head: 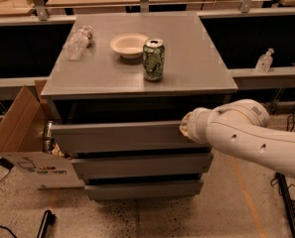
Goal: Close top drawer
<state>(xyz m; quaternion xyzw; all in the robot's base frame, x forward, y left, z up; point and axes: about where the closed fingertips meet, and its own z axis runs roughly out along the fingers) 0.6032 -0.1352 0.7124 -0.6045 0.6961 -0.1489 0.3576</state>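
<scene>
The top drawer [117, 137] is the uppermost of three in a grey cabinet, with a plain flat grey front. It stands out only a little beyond the two lower drawers, with a dark gap above its front panel. My white arm comes in from the right, and my gripper [185, 128] presses against the right end of the drawer's front panel. Its fingertips are visible at the front of the wrist.
On the cabinet top [196, 58] stand a green can [153, 59], a white bowl [129, 44] and a lying plastic bottle [78, 42]. An open cardboard box [25, 143] with cans sits on the floor at the left. A bottle [264, 60] stands on the right ledge.
</scene>
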